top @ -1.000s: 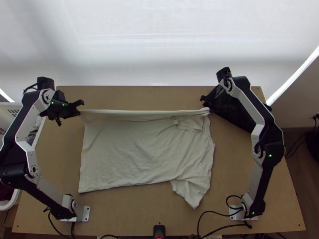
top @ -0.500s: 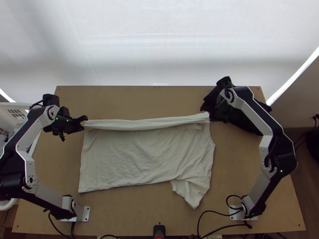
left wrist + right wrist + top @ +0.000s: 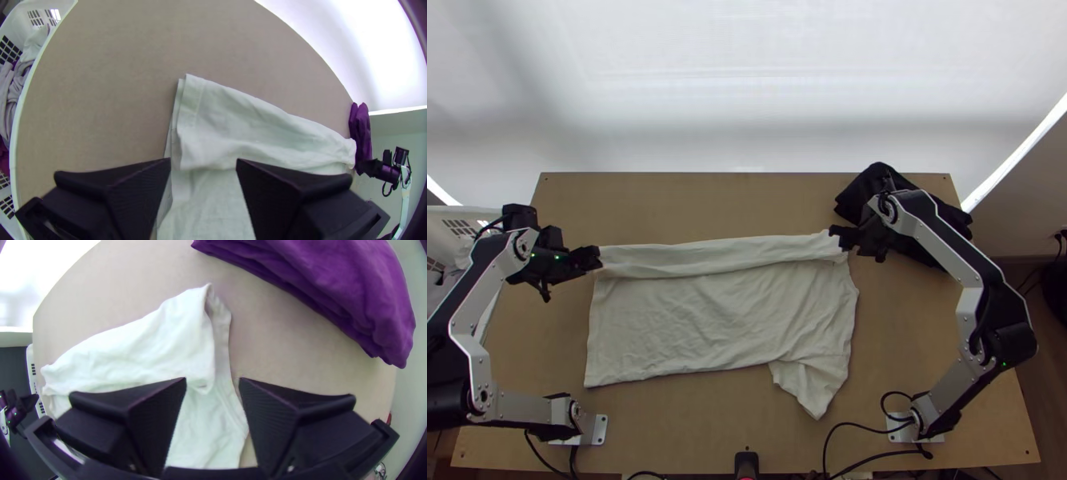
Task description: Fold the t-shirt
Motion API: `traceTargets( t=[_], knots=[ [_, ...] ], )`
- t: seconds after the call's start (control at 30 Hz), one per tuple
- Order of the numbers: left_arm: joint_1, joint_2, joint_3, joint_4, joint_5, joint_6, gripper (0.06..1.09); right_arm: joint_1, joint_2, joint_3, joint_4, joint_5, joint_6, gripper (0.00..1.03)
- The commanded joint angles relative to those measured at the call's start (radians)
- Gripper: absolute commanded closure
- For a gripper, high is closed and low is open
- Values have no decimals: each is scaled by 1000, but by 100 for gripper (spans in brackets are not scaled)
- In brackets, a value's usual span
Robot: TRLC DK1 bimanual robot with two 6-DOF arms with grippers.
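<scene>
The pale t-shirt (image 3: 723, 320) lies on the table, its far edge turned over as a long strip (image 3: 707, 258) on top of the body. A sleeve sticks out at the near right. My left gripper (image 3: 597, 254) is at the strip's left end, my right gripper (image 3: 835, 233) at its right end. In the left wrist view the left gripper (image 3: 203, 164) stands open over the shirt (image 3: 209, 200). The right wrist view has the right gripper (image 3: 212, 384) open above the shirt (image 3: 204, 431), with the strip's corner beyond its fingertips.
A dark folded cloth (image 3: 939, 216), purple in the right wrist view (image 3: 320, 284), lies at the table's far right beside the right gripper. A white basket (image 3: 459, 220) with cloths stands off the left edge. Bare tabletop (image 3: 707, 200) stretches beyond the shirt.
The shirt's far edge has come down toward the near side and now lies on the body. Both grippers moved nearer, and the strip no longer hangs taut between them.
</scene>
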Motion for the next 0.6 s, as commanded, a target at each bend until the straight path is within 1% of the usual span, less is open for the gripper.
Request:
traceTargets(
  t=[0.0, 0.07, 0.27, 0.33, 0.37, 0.47, 0.57],
  knots=[
    [31, -31, -30, -18, 20, 26, 11, -1, -53, -41, -46, 3, 6, 7],
    [56, -65, -30, -15, 23, 26, 11, -1, -113, -72, -58, 3, 6, 4],
    [85, -218, -50, -61, 61, 52, 11, 25, -383, -246, -60, 2, 18, 5],
    [74, -286, -67, -70, 70, 59, 11, 47, -456, -323, -67, -20, 46, 5],
    [68, -314, -75, -71, 73, 64, 11, 51, -482, -354, -90, -21, 63, 5],
    [49, -352, -80, -93, 73, 66, 11, 76, -536, -426, -165, -27, 75, 5],
    [48, -353, -78, -104, 73, 67, 11, 140, -548, -473, -261, -30, 95, 5]
  ],
)
